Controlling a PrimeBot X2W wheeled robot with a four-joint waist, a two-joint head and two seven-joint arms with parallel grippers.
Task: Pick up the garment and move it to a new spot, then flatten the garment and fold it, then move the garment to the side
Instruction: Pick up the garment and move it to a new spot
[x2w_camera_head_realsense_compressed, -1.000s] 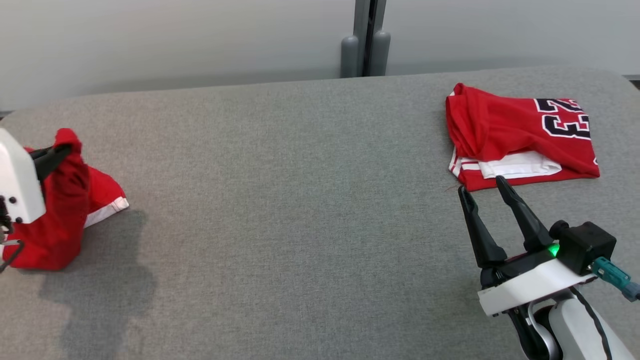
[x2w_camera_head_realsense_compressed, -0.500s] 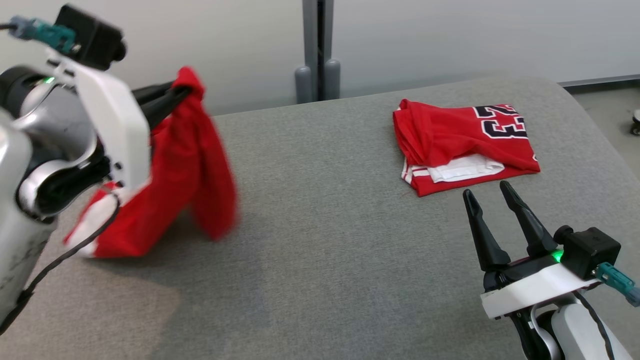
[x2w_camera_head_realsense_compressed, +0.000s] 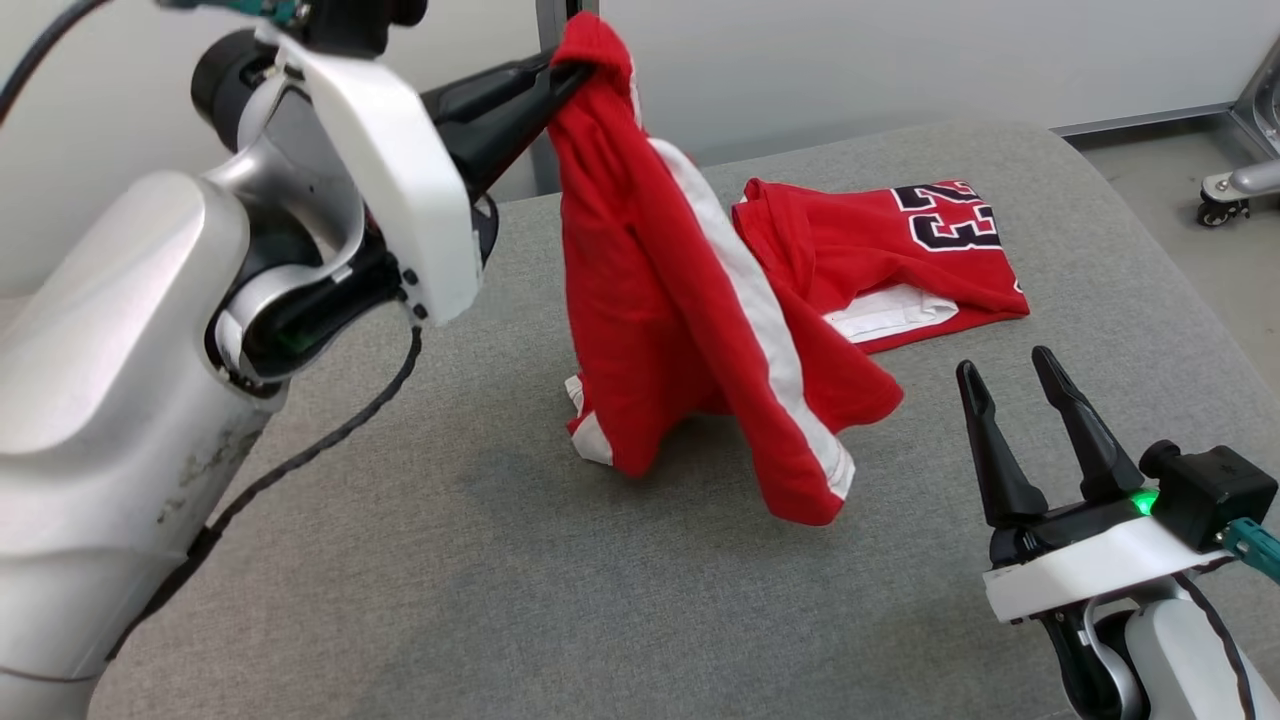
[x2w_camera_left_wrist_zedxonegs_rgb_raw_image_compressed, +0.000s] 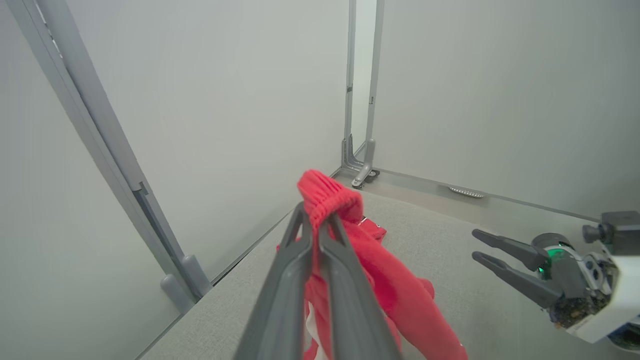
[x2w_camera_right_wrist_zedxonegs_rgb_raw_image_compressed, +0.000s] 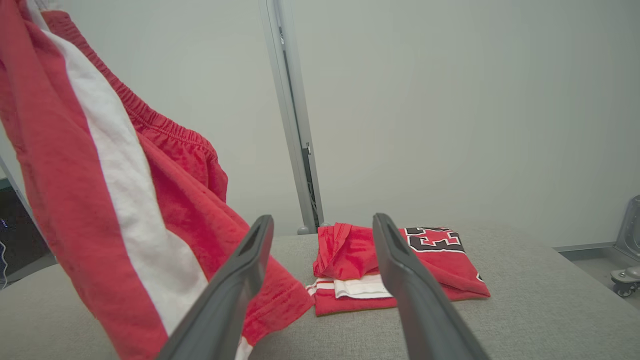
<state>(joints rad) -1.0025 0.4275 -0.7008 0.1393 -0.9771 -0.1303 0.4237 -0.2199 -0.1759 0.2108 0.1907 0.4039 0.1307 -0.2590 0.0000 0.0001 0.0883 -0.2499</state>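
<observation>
The left tool (x2w_camera_head_realsense_compressed: 572, 72) is clamped shut on the ribbed waistband of the red shorts (x2w_camera_head_realsense_compressed: 650, 300). They hang limp below its tips, with the hems at or just above the felt-like grey worktop (x2w_camera_head_realsense_compressed: 480, 580). The cloth looks soft, light and floppy, with a white side stripe, and will likely swing and bunch. The waistband corners and hems look like the best holds for spreading. The right tool (x2w_camera_head_realsense_compressed: 1005, 365) gapes wide and empty near the hanging leg. Beyond its tips lies a folded jersey (x2w_camera_head_realsense_compressed: 900, 250).

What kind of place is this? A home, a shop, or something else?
Probably a robot test booth, not a home: a grey padded table, bare pale walls joined by a metal post, and a wheeled frame.
</observation>
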